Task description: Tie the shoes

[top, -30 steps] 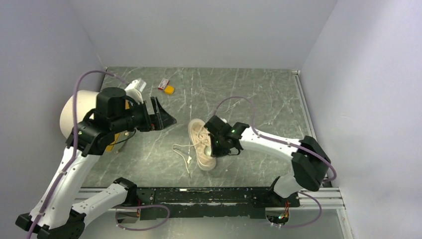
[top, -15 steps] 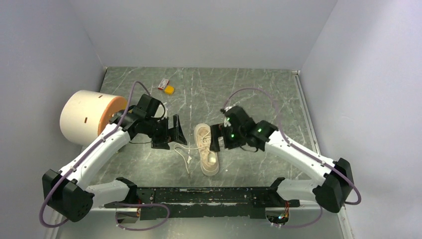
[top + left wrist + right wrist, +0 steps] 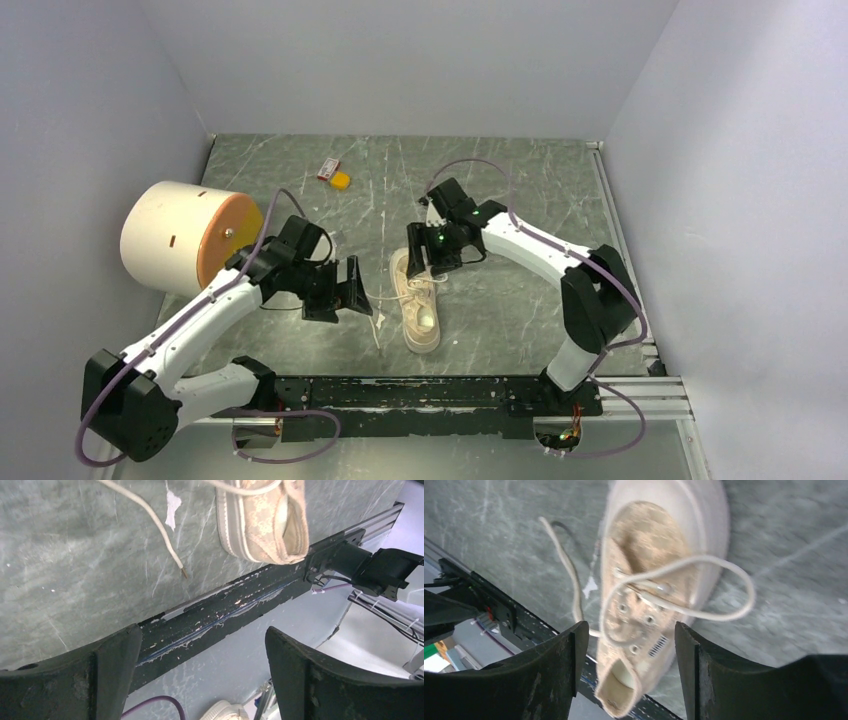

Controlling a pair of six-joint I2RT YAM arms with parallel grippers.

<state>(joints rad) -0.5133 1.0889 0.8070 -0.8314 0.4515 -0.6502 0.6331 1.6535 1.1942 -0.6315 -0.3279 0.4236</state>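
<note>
A small cream sneaker lies on the green marbled table, heel toward the near edge. Its thin white laces are loose and trail to its left. My right gripper hovers open over the toe end; in the right wrist view the shoe shows blurred below the gripper, with a lace loop off its side. My left gripper stands open just left of the shoe, holding nothing. The left wrist view shows the gripper, the shoe's heel and a free lace end.
A large cream-and-orange cylinder lies at the left edge of the table. A small red and orange item sits at the back. The black rail runs along the near edge, close under the left gripper. Pale walls close in three sides.
The right gripper let go at the shoe's laces, opened and moved to the toe end. The left arm swung down from beside the cylinder to just left of the shoe.
</note>
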